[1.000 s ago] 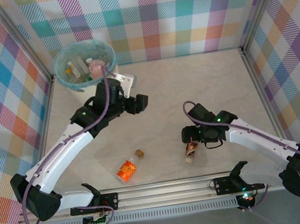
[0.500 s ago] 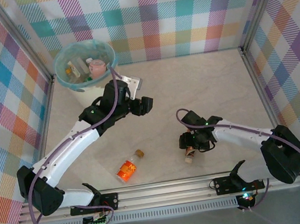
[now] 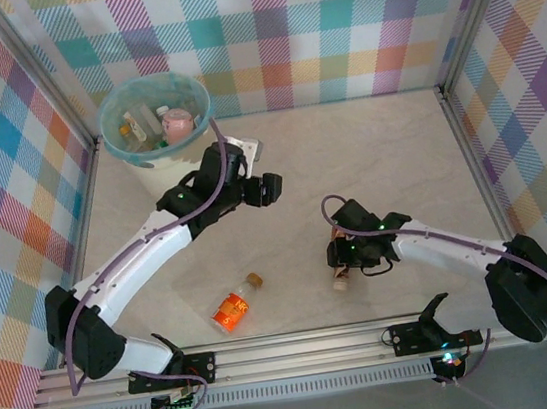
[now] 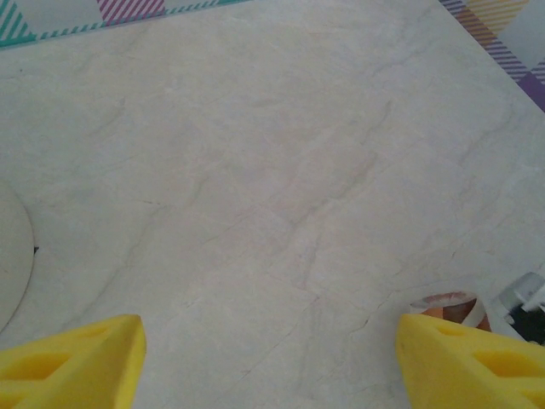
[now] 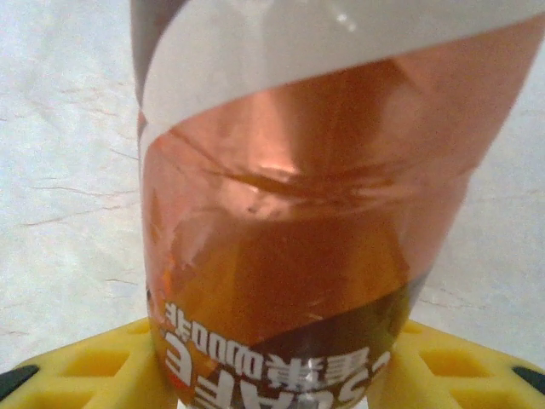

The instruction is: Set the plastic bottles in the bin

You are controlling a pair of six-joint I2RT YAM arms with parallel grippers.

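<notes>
We see the right gripper [image 3: 345, 259] sitting lower over the brown-labelled bottle [image 5: 298, 213] than a second ago. Its jaws have narrowed from wide to pressing both sides of the bottle, which has shifted slightly farther from the arm bases. The left gripper [image 3: 267, 187] has swung further right, away from the bin [image 3: 201, 98].

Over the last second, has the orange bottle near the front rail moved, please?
No. The orange bottle lies where it did, same tilt, just behind the front rail.
</notes>
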